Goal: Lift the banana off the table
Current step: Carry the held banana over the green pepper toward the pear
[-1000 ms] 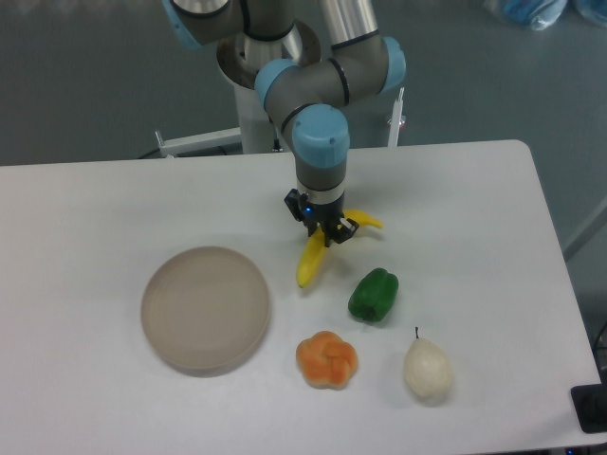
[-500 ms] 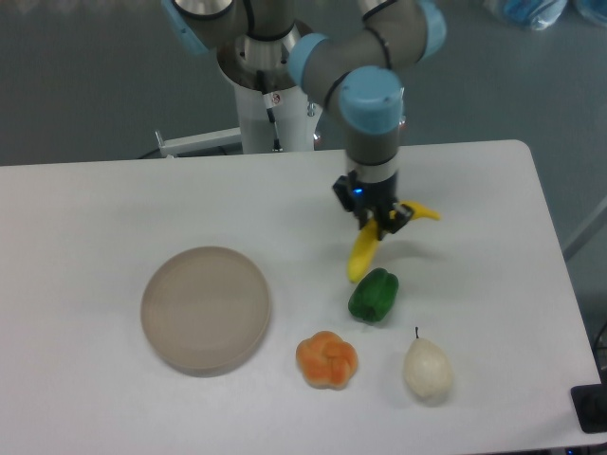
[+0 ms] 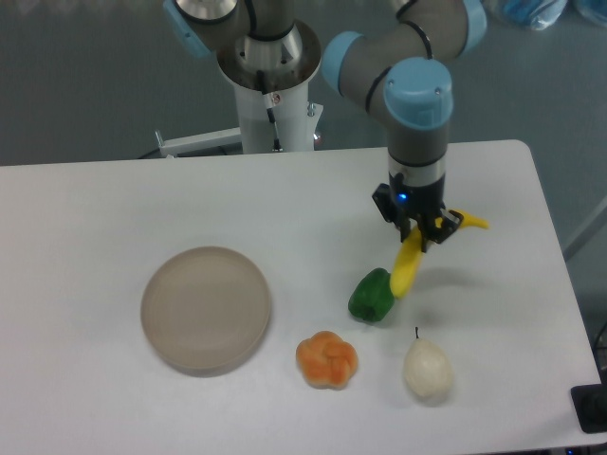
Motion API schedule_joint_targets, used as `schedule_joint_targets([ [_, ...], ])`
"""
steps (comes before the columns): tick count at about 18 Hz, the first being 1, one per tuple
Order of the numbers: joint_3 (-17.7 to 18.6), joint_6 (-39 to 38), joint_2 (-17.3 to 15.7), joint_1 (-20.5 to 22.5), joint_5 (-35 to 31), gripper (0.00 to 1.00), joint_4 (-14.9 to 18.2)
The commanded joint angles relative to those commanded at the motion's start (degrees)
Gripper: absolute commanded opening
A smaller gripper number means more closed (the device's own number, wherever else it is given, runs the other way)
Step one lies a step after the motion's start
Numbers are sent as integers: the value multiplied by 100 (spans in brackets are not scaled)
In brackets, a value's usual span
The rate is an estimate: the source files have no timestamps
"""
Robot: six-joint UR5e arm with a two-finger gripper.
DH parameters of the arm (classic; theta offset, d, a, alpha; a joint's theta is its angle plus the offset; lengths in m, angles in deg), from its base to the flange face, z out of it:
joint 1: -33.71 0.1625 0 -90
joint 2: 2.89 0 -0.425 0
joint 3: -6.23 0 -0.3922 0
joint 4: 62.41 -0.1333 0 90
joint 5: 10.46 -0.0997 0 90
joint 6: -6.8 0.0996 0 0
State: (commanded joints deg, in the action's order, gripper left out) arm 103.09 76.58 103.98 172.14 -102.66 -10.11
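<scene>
The bright yellow banana [image 3: 408, 268] hangs in my gripper [image 3: 424, 235], held near its middle with one end pointing down-left and the other sticking out to the right. It is lifted above the white table [image 3: 95, 218]. The gripper is shut on it. Its lower end overlaps the green pepper [image 3: 371, 296] in the view.
A round beige plate [image 3: 206, 309] lies at the left. An orange pumpkin-like toy [image 3: 326, 359] and a pale cream pear [image 3: 427, 369] sit near the front edge. The arm's base column [image 3: 270, 85] stands behind the table.
The gripper has carried the banana to the right, from the table's middle to above the green pepper's right side. The other objects have not moved.
</scene>
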Motion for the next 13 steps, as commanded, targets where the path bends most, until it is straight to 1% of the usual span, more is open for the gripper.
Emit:
schedule_joint_targets([
  [2, -9, 0, 114, -35, -17, 27, -96],
  [4, -149, 0, 211, -53, -9, 27, -114],
  [8, -264, 18, 220, -53, 17, 27, -97],
  [13, -273, 9, 229, -88, 26, 26, -105],
])
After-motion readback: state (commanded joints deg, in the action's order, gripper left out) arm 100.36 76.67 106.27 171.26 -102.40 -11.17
